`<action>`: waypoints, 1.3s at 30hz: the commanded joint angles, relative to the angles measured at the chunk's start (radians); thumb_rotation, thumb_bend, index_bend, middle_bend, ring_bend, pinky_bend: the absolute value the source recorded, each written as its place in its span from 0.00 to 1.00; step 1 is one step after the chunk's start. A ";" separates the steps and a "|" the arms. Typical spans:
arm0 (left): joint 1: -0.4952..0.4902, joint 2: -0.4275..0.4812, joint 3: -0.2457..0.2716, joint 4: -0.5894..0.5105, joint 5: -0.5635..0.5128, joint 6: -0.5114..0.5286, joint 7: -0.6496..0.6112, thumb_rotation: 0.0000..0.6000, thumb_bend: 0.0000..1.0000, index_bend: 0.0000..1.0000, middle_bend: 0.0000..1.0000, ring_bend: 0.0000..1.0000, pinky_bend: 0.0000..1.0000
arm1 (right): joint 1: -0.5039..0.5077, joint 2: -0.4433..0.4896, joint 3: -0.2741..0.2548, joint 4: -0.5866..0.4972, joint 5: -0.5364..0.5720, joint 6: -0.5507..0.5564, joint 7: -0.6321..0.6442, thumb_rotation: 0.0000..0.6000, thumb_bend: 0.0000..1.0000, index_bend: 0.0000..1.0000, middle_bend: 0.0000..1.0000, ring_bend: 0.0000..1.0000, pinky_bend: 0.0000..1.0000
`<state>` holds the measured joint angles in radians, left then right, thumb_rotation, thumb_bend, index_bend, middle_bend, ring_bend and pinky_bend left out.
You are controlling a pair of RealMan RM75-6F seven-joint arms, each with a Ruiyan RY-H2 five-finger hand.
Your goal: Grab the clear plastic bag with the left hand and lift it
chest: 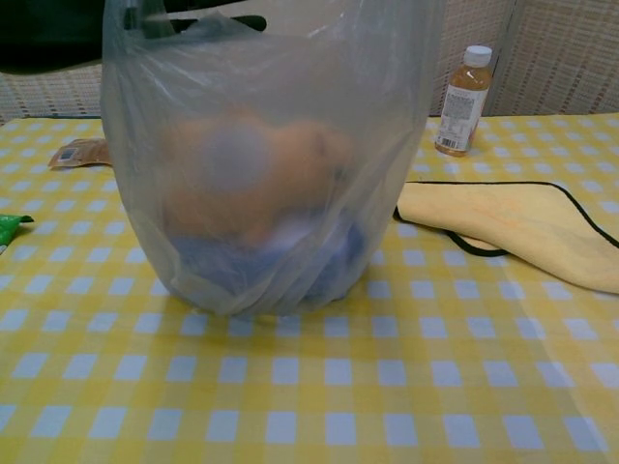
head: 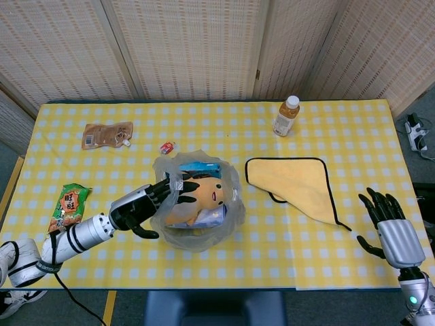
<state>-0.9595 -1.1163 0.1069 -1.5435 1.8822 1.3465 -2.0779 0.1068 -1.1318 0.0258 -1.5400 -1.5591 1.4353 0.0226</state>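
Note:
The clear plastic bag (head: 228, 216) stands upright at the table's middle and fills most of the chest view (chest: 271, 164). Inside it lie an orange plush toy (head: 202, 193) and a blue packet (head: 198, 166). My left hand (head: 144, 202) is at the bag's left rim, its fingers spread and reaching over the edge of the opening, touching the plastic. In the chest view the left hand (chest: 155, 14) shows dark at the top left, fingers stretched across the bag's mouth. My right hand (head: 389, 227) hovers at the table's right front edge, fingers apart, holding nothing.
A yellow cloth (head: 299, 183) lies right of the bag, with a tea bottle (head: 286, 116) behind it. A green snack packet (head: 69, 207) lies near my left forearm. A brown pouch (head: 107, 134) and a small wrapped sweet (head: 166, 146) lie at the back left.

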 commanded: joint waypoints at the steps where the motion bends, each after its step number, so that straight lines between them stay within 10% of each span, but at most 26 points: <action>1: -0.011 -0.006 0.005 -0.006 0.014 0.001 0.006 1.00 0.16 0.09 0.11 0.00 0.11 | 0.001 0.001 0.000 0.004 0.002 -0.003 0.006 1.00 0.29 0.00 0.00 0.00 0.00; 39: -0.182 -0.068 -0.030 -0.004 -0.043 -0.124 -0.036 1.00 0.15 0.08 0.08 0.01 0.12 | 0.001 0.014 -0.002 0.028 0.008 -0.002 0.071 1.00 0.29 0.00 0.00 0.00 0.00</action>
<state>-1.1396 -1.1816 0.0732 -1.5491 1.8362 1.2201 -2.1101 0.1082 -1.1181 0.0241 -1.5118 -1.5510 1.4333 0.0933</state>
